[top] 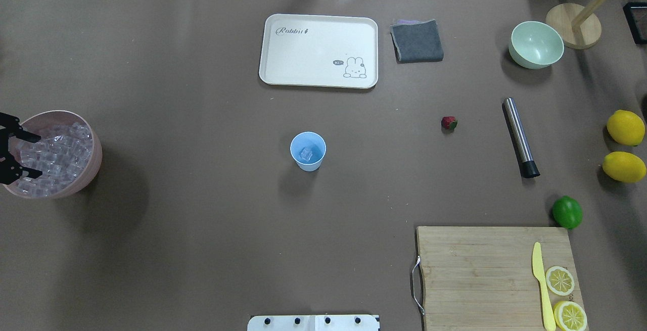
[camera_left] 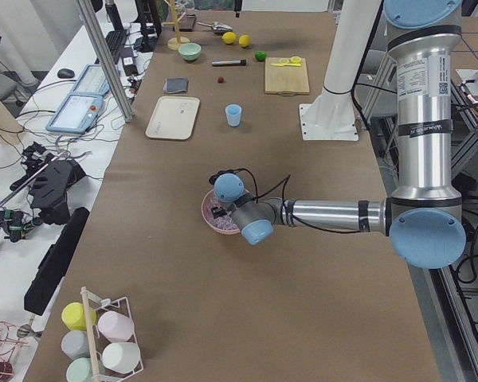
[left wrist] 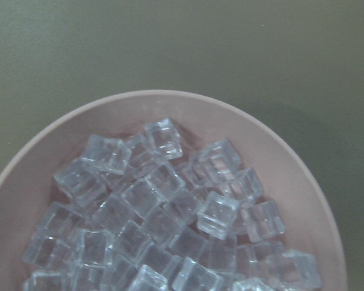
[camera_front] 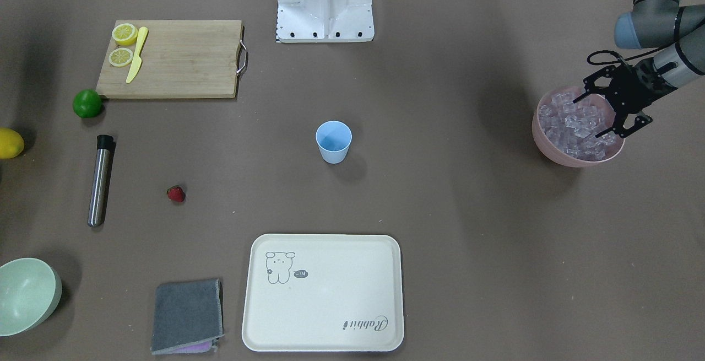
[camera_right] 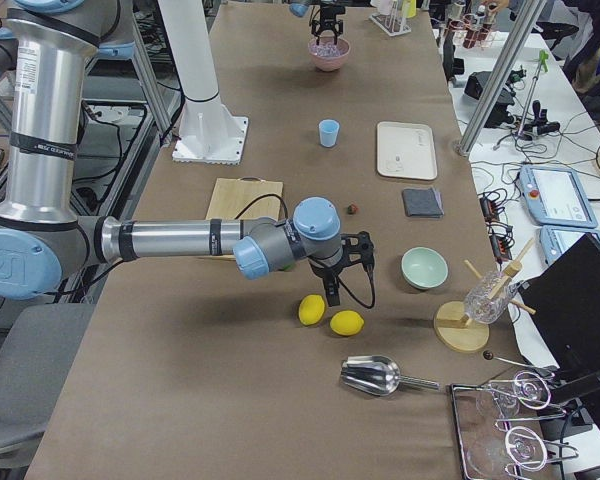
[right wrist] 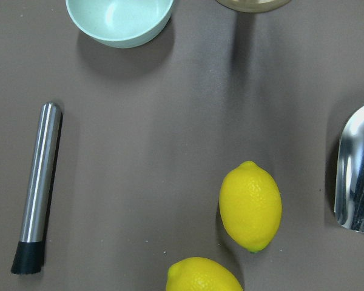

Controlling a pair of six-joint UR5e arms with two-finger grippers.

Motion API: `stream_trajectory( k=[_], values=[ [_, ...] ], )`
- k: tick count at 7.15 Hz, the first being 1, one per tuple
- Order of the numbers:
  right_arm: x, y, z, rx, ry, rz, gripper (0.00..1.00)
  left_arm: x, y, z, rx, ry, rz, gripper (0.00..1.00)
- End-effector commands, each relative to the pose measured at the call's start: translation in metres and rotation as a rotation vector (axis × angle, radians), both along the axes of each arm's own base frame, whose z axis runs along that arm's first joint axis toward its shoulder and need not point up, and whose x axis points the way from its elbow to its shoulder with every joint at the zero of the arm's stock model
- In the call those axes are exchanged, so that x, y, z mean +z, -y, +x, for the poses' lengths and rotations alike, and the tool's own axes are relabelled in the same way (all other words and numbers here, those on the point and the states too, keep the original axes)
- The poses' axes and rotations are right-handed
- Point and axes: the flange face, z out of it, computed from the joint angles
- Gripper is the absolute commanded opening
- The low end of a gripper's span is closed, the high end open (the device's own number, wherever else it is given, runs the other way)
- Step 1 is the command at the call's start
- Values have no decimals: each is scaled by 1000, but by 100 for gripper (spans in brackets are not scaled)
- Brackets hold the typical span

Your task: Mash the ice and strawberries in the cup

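Observation:
The light blue cup (top: 308,151) stands upright mid-table, one ice cube (top: 306,155) lying inside it. Many more ice cubes (camera_front: 575,127) fill the pink bowl (camera_front: 551,151) at the table's left end. My left gripper (camera_front: 594,114) hangs open just above that ice, with nothing between its fingers; its wrist view shows the cubes, the bowl's rim and bare table. The small red strawberry (top: 449,123) lies loose on the table, right of the cup. My right gripper (camera_right: 336,285) hovers above the two lemons, and it is open.
A steel muddler (top: 520,136) lies beyond the strawberry, with two lemons (top: 626,128) and a lime (top: 567,212) further right. The wooden board (top: 480,275) carries lemon slices and a yellow knife. A cream tray (top: 318,50), grey cloth (top: 417,41) and pale green bowl (top: 536,44) line the far side.

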Motion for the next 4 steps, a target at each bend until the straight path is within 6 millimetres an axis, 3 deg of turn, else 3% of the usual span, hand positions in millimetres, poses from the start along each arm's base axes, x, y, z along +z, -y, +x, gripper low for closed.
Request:
stream_trajectory(
  k=[1, 4],
  values=[
    [-11, -19, 4, 8, 5, 5, 100, -14, 11, 14, 15, -13, 20, 96],
    [-11, -18, 4, 8, 3, 7, 100, -12, 5, 29, 27, -10, -12, 90]
  ],
)
